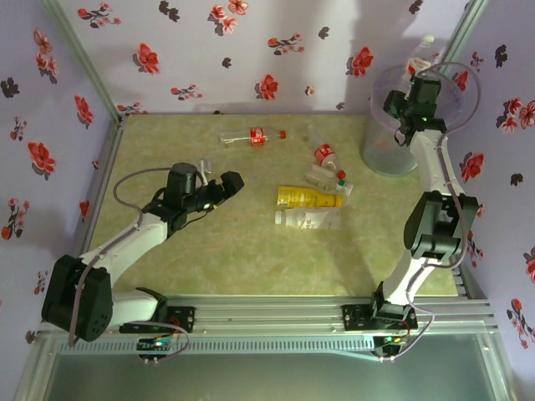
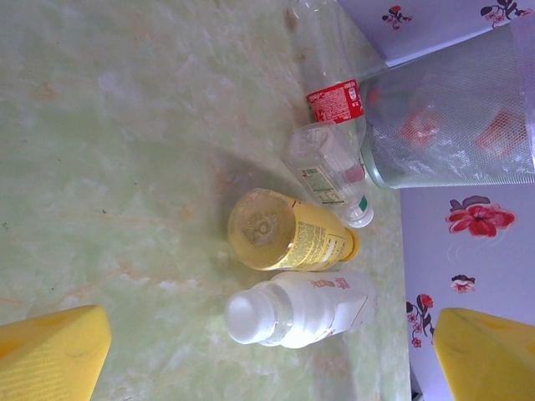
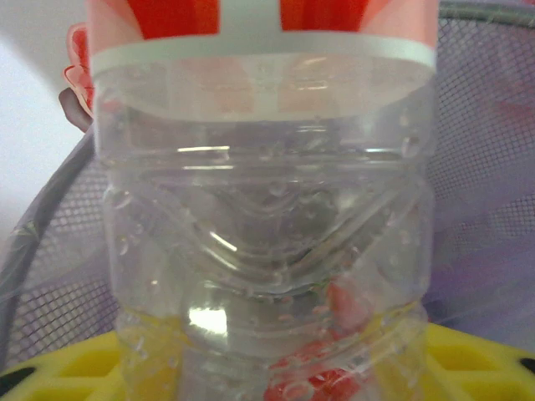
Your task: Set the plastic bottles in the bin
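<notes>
Right tool (image 1: 415,90) is up at the far right corner of the counter (image 1: 167,276), letting go of the bottle (image 3: 267,209), a clear one with a red label. In the right wrist view its ribbed body sits between the yellow fingers (image 3: 481,355), with mesh-patterned grey-purple plastic close behind it. From above, the bottle stands over the far rim of the bin (image 1: 386,154), which rests on the counter in the corner of the flowered wall (image 1: 251,50). Whether the bottle is already past the rim I cannot tell.

Left tool (image 1: 227,185) hovers over the middle-left of the counter. Its fingers (image 2: 54,359) are spread wide apart with nothing between them, and it points toward a cluster of bottles lying on the counter.

- Nearest to it lies a white bottle (image 2: 305,309), with its white cap toward the tool.
- A yellow bottle (image 2: 288,234) lies just beside the white one and parallel to it.
- Beyond these lies a flat clear bottle (image 2: 326,171), close to the foot of the bin.
- Past that is a red-labelled bottle (image 2: 334,100), also lying down near the bin's wall.
- A lone bottle (image 1: 251,136), clear with a red label and red cap, lies well apart from the cluster, toward the far middle of the counter.

Red shapes show through the bin's wall in the left wrist view, too blurred to name.
</notes>
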`<state>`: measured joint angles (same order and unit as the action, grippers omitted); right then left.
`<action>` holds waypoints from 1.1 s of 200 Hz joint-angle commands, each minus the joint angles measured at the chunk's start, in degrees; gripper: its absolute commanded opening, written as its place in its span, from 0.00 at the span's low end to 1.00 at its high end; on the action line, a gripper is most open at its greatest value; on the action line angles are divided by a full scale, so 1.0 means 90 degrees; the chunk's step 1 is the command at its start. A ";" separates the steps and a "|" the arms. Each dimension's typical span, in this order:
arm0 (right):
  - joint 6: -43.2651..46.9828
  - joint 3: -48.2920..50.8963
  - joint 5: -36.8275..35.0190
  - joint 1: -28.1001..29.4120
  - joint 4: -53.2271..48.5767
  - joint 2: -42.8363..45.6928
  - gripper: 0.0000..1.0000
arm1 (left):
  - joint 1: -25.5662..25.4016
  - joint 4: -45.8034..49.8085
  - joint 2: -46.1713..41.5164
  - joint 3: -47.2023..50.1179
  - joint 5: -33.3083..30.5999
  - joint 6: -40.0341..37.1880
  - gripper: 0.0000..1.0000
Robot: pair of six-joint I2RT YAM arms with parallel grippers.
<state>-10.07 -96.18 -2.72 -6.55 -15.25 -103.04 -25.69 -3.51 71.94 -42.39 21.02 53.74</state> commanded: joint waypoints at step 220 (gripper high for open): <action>0.0218 -0.0370 0.0377 0.0190 -0.1400 0.0950 0.90 | -0.0104 0.0052 0.0500 -0.0202 -0.0160 -0.0182 1.00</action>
<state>-10.46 -99.26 3.03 -6.22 -25.85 -94.80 -26.15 -3.73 75.53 -42.37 20.51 53.60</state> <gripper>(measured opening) 0.914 0.997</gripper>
